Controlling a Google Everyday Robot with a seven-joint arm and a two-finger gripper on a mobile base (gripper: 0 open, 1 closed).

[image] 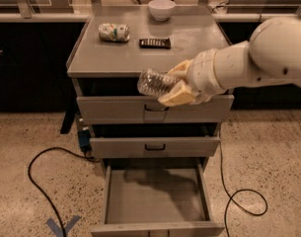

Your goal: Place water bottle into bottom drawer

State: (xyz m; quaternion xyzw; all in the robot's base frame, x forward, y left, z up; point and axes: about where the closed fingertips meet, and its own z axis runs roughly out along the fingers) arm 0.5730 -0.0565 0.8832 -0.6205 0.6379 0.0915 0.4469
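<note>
My gripper [177, 85] is shut on the water bottle [154, 82], a small clear crinkled plastic bottle held on its side, its free end pointing left. The gripper's tan fingers [175, 97] hold it in front of the cabinet's top edge and top drawer, well above the floor. The bottom drawer [155, 196] is pulled out wide open below, with a plain grey inside and nothing in it. My white arm [258, 58] comes in from the right.
On the cabinet top [189, 48] lie a crushed white-green can [114, 32], a dark wrapped snack bar [155, 43] and a white bowl [161, 9]. The two upper drawers [155, 110] are slightly pulled out. A black cable [46, 181] loops on the floor left, another [244, 201] right.
</note>
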